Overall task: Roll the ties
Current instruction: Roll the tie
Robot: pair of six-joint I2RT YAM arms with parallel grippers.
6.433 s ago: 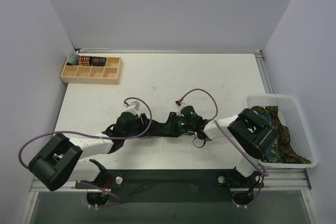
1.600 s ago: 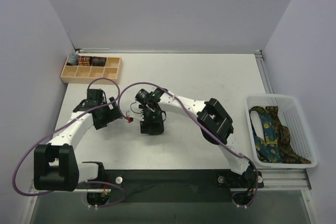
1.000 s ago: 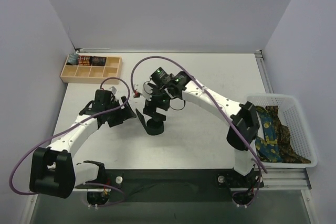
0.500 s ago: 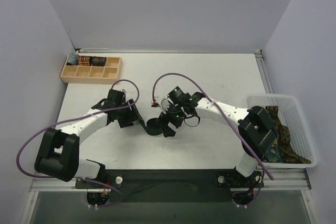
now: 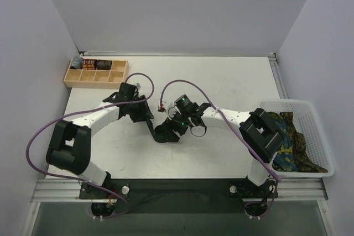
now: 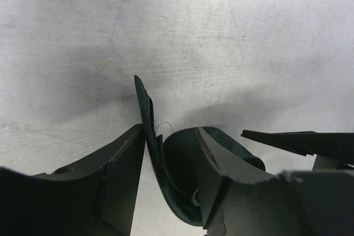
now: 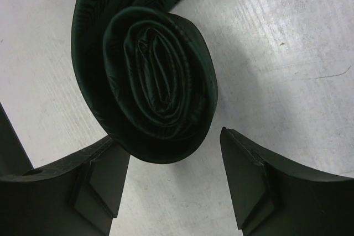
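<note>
A leaf-patterned dark green tie (image 5: pixel 164 133) lies on the white table (image 5: pixel 221 81), wound into a roll. In the right wrist view the roll (image 7: pixel 160 81) sits between the open fingers of my right gripper (image 7: pixel 168 143) and touches the left finger (image 7: pixel 99 175). My right gripper (image 5: pixel 176 126) is at the roll's right side. My left gripper (image 5: pixel 148 120) is at its left. In the left wrist view the tie's loose tail (image 6: pixel 145 109) stands on edge between the open fingers of my left gripper (image 6: pixel 170 136), against the left finger (image 6: pixel 124 164).
A white basket (image 5: pixel 327 165) at the right edge holds a blue-and-yellow tie (image 5: pixel 281 146) and a brown patterned tie (image 5: pixel 303 148). A wooden compartment tray (image 5: pixel 95 75) at the back left holds small rolled items. Purple cables (image 5: pixel 182 84) arch over both arms.
Over the last second both grippers have closed in on the green roll: the left one moved right, the right one came down and right. Six seconds ago the tie lay stretched out between them.
</note>
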